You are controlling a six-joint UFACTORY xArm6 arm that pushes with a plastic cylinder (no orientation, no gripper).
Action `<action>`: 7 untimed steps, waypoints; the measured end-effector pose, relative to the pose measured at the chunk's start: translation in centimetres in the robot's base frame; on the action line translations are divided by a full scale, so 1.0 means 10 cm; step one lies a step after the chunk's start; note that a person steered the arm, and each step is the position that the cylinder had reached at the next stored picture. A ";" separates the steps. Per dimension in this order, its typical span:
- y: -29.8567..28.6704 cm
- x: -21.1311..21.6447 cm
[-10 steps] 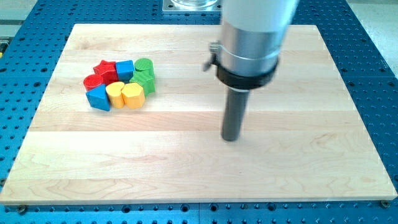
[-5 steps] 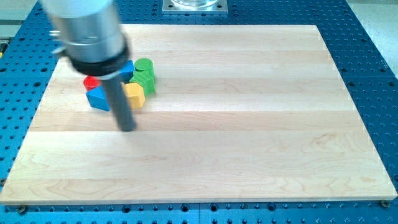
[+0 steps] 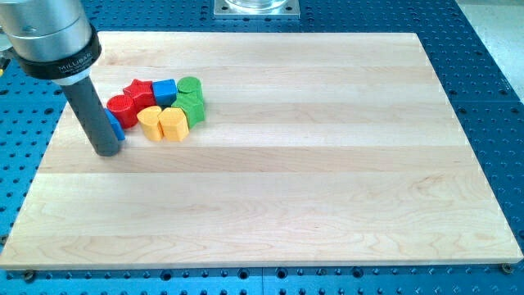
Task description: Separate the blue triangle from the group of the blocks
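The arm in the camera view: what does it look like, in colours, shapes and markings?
The arm ends in a wide, light grey metal cylinder with a black band around its lower rim; small lettering sits on the band, too small to read. Below it hangs a straight, dark grey round rod, much thinner, ending at my tip. No cables show.

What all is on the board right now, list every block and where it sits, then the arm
Blue triangle: 1, blue, cluster's left edge, mostly hidden behind rod.
Red cylinder: 1, red, cluster's upper left.
Red star: 1, red, cluster's top.
Blue cube: 1, blue, right of star.
Green blocks: 2, green, cluster's right side.
Yellow blocks: 2, yellow, cluster's bottom.
Wooden board: 1, light wood, on blue perforated table.
My tip: dark rod's end, just left of the blue triangle.
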State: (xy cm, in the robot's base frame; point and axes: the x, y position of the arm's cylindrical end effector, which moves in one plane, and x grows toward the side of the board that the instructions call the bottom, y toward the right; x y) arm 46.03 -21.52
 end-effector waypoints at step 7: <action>0.40 -1.21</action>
